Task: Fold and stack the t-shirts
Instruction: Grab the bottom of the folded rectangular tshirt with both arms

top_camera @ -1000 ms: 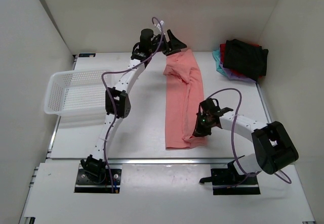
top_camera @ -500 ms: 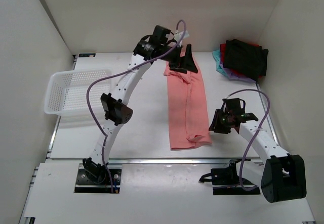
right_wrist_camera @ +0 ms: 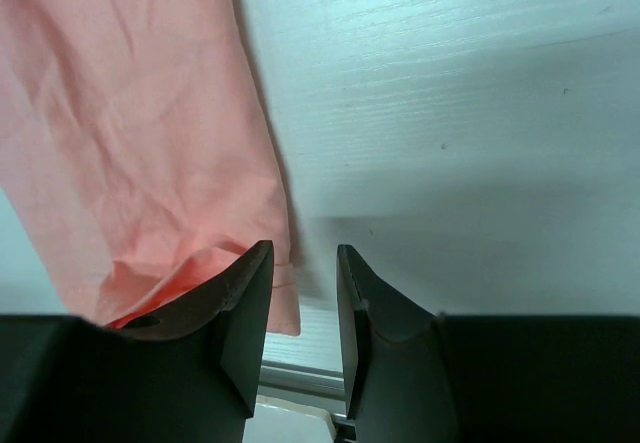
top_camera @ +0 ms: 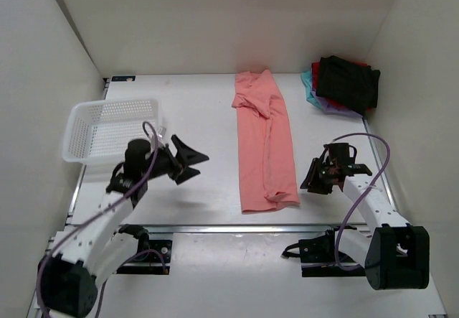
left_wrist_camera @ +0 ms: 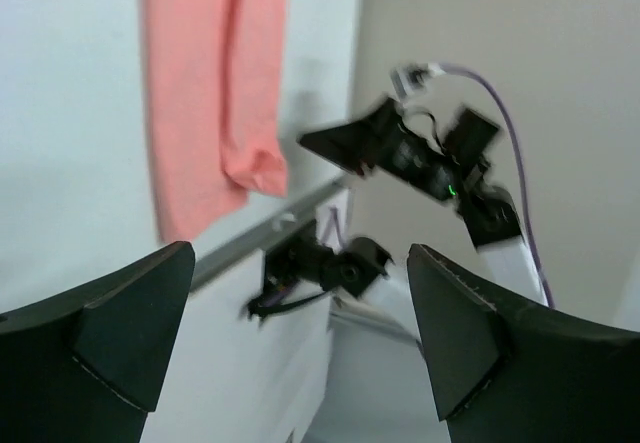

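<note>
Nearest the bases, the left gripper point(top_camera: 199, 165) hangs above the near-left part of the table point(top_camera: 208, 117). Its two fingers are spread as wide as they go and there is nothing between them. It points toward the middle of the table, well apart from any cloth.

On the other side, the right gripper point(top_camera: 311, 178) sits just beside the near right corner of the salmon-pink t-shirt point(top_camera: 265, 138). Its fingers stand a narrow gap apart (the wrist view shows the cloth's corner and bare table through that gap), but it pinches nothing, and the cloth reaches past its left finger.

The salmon-pink t-shirt lies flat in the middle of the table as a long, narrow strip running from the near edge toward the far wall. Its near hem is bunched and turned over at the right corner, and the far end is wrinkled.

To the left, the white mesh basket point(top_camera: 107, 128) stands near the table's left edge.

Farthest away, in the far right corner, sits a pile of folded t-shirts: the black t-shirt point(top_camera: 348, 81) is on top, with the edges of the red t-shirt point(top_camera: 315, 69), the teal t-shirt point(top_camera: 308, 85) and the purple t-shirt point(top_camera: 331, 106) showing beneath it.
</note>
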You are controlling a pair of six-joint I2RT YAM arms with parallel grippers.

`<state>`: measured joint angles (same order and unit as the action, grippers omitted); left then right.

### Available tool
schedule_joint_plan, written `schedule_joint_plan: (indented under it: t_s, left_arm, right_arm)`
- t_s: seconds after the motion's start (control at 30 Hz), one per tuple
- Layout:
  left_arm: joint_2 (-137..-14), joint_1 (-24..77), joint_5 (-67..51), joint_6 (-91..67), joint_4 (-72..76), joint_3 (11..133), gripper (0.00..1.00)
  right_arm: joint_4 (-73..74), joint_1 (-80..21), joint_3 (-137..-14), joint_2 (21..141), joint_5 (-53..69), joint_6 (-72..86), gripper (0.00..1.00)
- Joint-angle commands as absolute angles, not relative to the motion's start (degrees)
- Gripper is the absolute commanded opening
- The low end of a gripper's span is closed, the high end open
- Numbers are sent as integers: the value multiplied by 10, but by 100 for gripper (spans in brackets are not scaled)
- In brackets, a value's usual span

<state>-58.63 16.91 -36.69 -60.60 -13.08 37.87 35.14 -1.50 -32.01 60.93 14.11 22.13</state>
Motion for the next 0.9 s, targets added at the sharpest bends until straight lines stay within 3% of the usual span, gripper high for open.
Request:
schedule_joint_plan:
  t_s: [0.0, 0.13, 0.4, 0.87]
  left_arm:
    - [-468, 199, -366, -773, 103, 241, 99]
    - [-446, 267, -286, -737, 101, 207, 99]
    - [-534, 350, -277, -679, 103, 176, 99]
    - [-814, 471, -223, -643, 84, 286, 98]
  right_arm:
    - [367, -4, -340, 606, 138, 207, 29]
    - [373, -1, -336, 603, 144, 215, 29]
    - [368, -3, -333, 611, 176, 238, 37]
    - [381, -27, -330, 614, 144, 271, 37]
